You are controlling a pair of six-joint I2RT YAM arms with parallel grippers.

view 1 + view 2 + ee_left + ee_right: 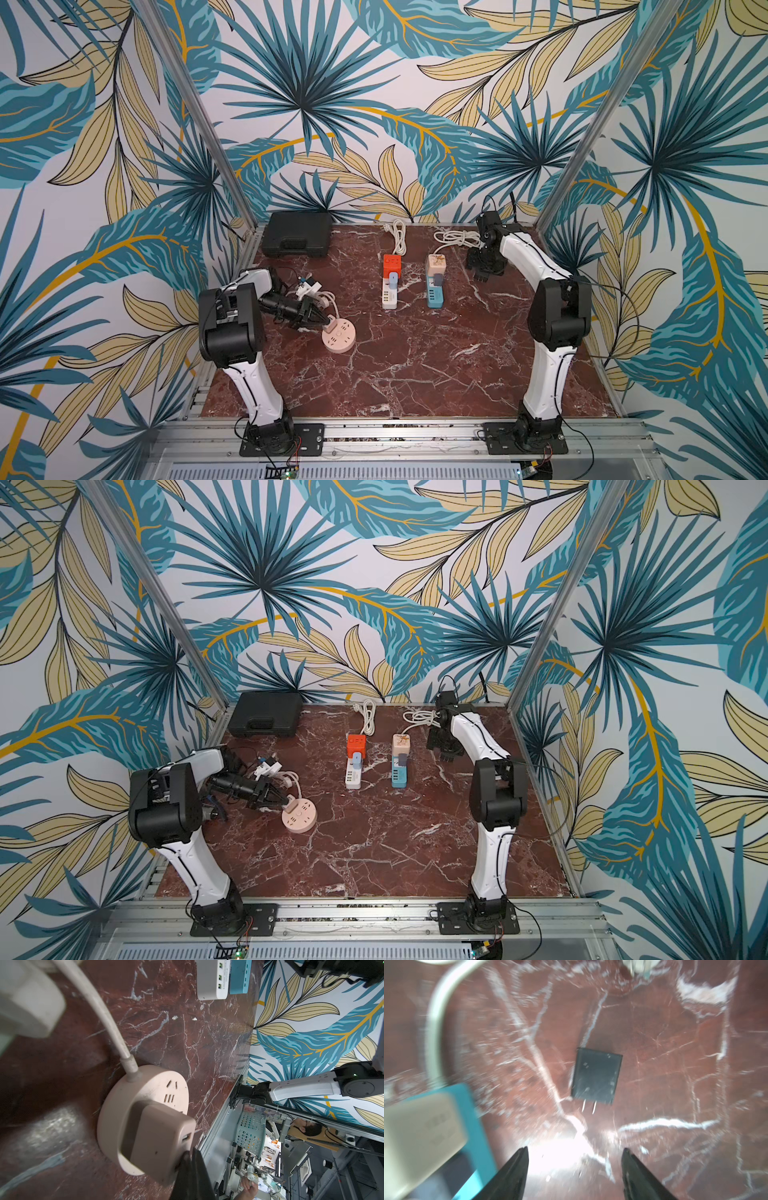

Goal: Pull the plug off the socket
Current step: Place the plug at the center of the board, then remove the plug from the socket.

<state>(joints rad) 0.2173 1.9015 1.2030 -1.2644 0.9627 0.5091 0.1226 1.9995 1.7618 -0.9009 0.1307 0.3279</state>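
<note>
The socket point(116, 1105) may be shoved aside, its plug point(158, 1138) merely pressed by the clenched left gripper point(192, 1153); the right gripper point(575, 1149) is spread, empty.

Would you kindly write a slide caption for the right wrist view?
Open right gripper above a black plug lying unplugged on the marble table.

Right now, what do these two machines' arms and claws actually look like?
The left arm and right arm match: curved white shells between bulky black joint housings, a thin black cable running along each shell. Each stands on a black base plate bolted to a metal rail. The left gripper and right gripper are black, with fingers tapering to points.
</note>
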